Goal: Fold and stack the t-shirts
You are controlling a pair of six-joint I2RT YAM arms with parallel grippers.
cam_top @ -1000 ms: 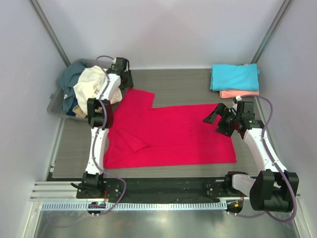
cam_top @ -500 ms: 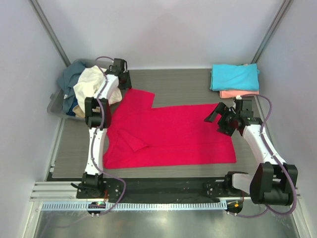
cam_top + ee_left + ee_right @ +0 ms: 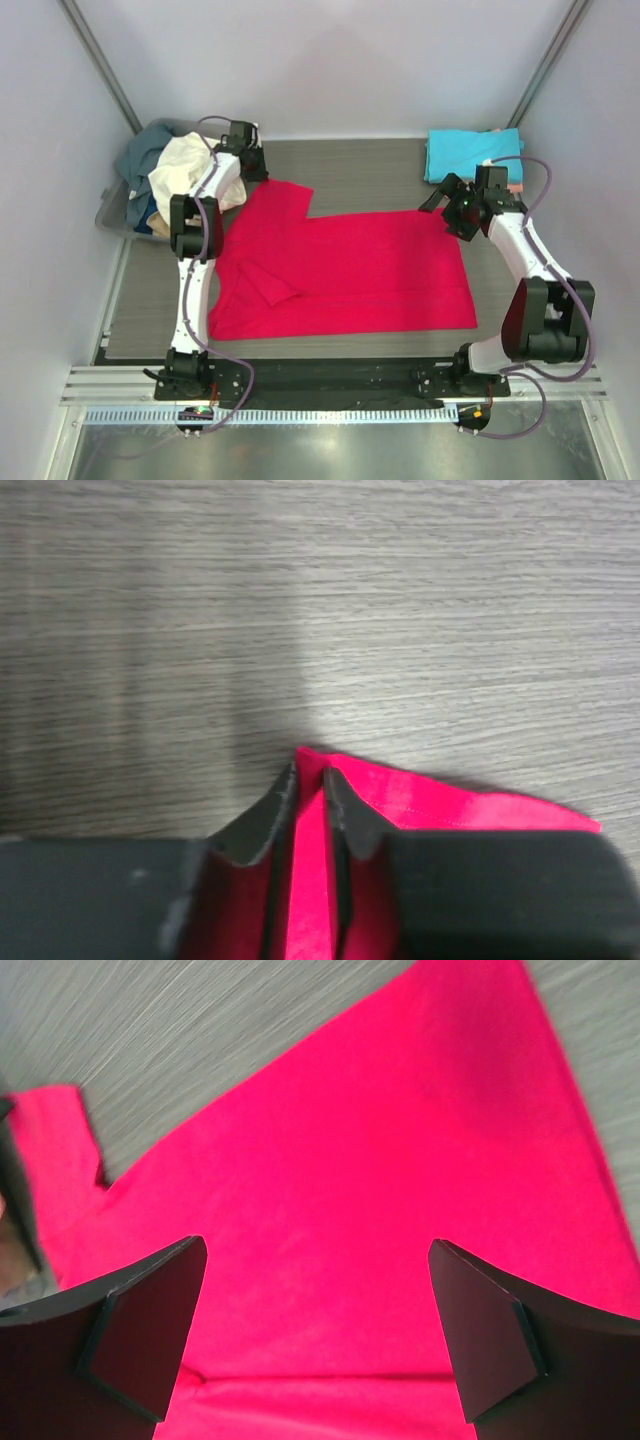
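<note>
red t-shirt (image 3: 350, 270) lies spread flat across the middle of the grey worktop (image 3: 370, 165); a small fold is turned over near its left side.

left claw (image 3: 256, 170) sits at the shirt's upper left corner, beside the tub. in the left wrist view the claw (image 3: 310, 800) is pinched closed on a thin edge of the red cloth (image 3: 470, 810), low against the worktop (image 3: 400, 610).

right claw (image 3: 445, 205) is over the shirt's upper right corner. in the right wrist view the claw (image 3: 320, 1330) is spread wide, with red cloth (image 3: 350, 1190) filling the gap and nothing gripped.

turquoise t-shirt (image 3: 470, 155) lies folded at upper right of the worktop, with a thin salmon pink edge (image 3: 516, 187) just below it by the right arm.

cream t-shirt (image 3: 185, 170) and slate blue t-shirt (image 3: 145, 150) are heaped in the grey tub (image 3: 110, 215) at upper left.
</note>
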